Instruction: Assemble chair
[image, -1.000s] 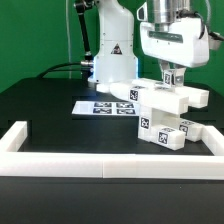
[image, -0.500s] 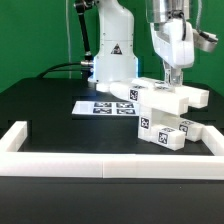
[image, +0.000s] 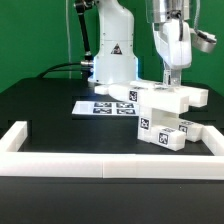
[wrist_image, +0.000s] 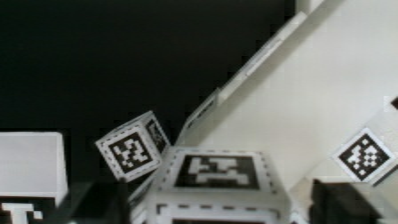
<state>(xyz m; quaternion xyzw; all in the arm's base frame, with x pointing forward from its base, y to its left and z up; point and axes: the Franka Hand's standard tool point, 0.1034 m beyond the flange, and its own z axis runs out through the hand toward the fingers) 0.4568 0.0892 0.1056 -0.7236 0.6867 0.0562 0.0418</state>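
Nearest, at 6 o'clock in the exterior view, a long white border rail (image: 110, 165) with squared matte edges fences the black table (image: 50, 115). Behind it, toward 3 o'clock, stands the half-built chair (image: 165, 112): chunky white plastic slabs and bars stacked together, with black-and-white square tags on their faces and smaller tagged pieces pressed against its foot. At about 10 o'clock from the chair lies the thin, flat marker board (image: 100, 106).

The gripper (image: 172, 78) hangs over the chair's top slab. In the wrist view its dark fingers (wrist_image: 93, 205) stand apart on either side of a tagged block (wrist_image: 214, 172), with a sliver of gap at each side, so nothing looks clamped. Farthest back, at 12 o'clock, rises the arm's glossy white base (image: 112, 55).

The step in hand seems to be seating this block into the structure. The next move probably calls for turning the open gripper back around this same block, without nudging the stack, before gripping it again.
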